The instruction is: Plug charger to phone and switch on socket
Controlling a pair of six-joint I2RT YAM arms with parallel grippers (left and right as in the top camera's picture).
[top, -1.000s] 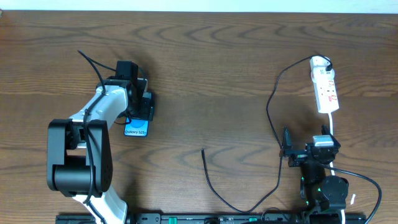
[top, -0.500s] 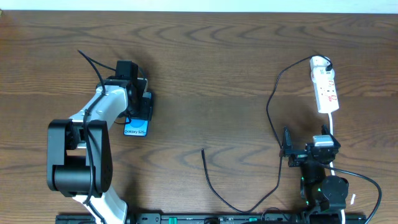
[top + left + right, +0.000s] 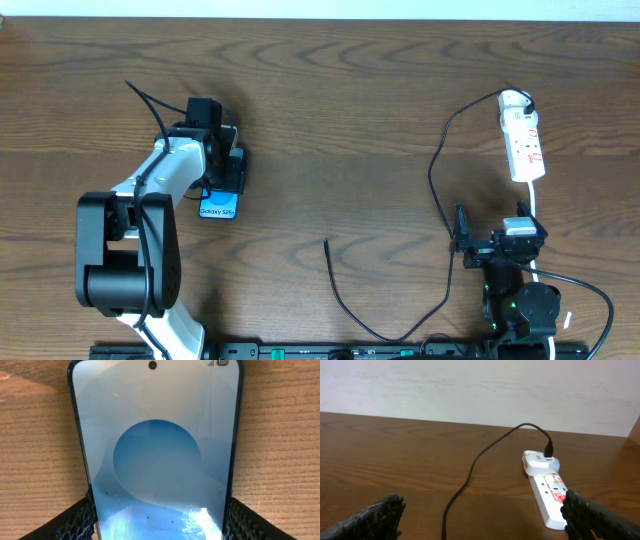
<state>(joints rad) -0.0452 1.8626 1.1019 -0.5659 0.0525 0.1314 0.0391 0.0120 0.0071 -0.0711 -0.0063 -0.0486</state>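
Nearest the robot bases, the right gripper hangs with its jaws spread wide and nothing between them. Just to its left, the charger, a thin black cable, loops toward the front edge. Its free tip lies on bare wood mid-table, touching nothing. Farther back on the left, the phone lies flat and face up, black-edged, its screen pale blue with a deeper blue circle. The left gripper clamps its long edges. At the far right lies the socket, a narrow white strip with red marks, the charger plugged into its rounded far end. The table is dark, grained wood. Behind it stands a plain pale wall.
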